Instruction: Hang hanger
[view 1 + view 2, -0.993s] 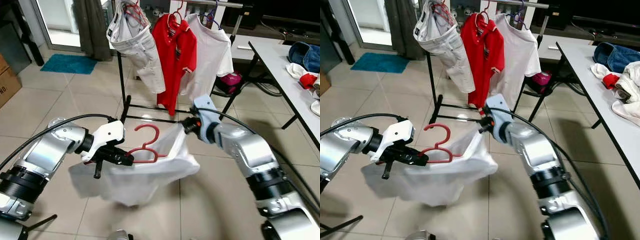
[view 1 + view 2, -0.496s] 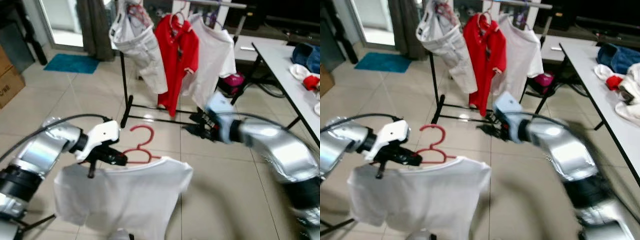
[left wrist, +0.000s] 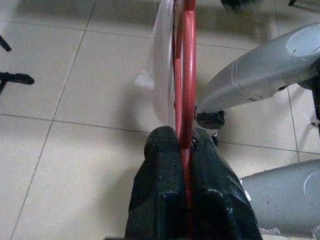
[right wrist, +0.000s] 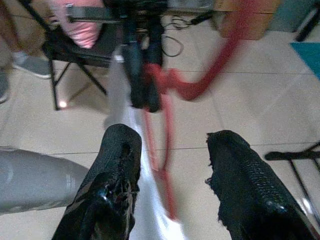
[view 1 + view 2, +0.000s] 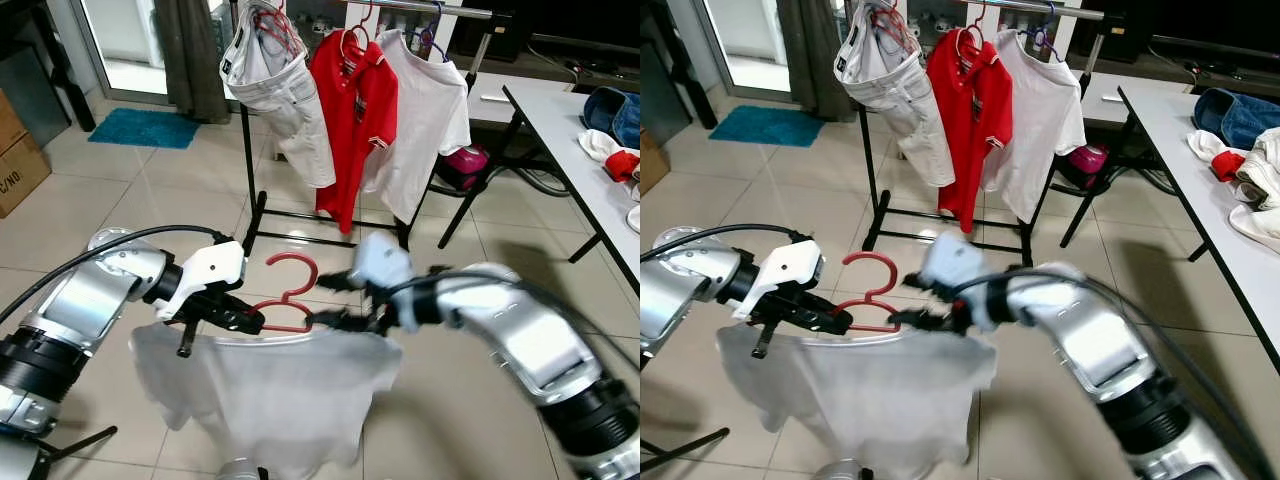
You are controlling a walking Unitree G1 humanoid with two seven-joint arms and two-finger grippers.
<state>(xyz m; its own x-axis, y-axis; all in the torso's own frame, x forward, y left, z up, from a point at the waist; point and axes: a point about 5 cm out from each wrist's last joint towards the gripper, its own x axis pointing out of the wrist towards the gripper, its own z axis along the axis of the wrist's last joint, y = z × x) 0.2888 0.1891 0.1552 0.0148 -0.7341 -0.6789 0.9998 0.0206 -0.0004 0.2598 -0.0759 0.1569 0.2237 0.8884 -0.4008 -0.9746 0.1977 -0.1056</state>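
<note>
The red hanger [image 5: 285, 300], draped with a white shirt [image 5: 270, 385], is pinched by the left pincer [image 5: 235, 318] near the robot. The right pincer [image 4: 170, 165] is spread beside it. The shirt could slide off if snagged.

Head stereo pair: looks forward and down over both arms, across tiled floor [image 5: 90, 200] to the clothes rack [image 5: 247, 170]; same scene in both, slightly offset. Left wrist camera: very close, sighting down along its claw [image 3: 185, 145] onto the red hanger [image 3: 188, 75], floor beyond. Right wrist camera: close, blurred, facing that hanger.
</note>
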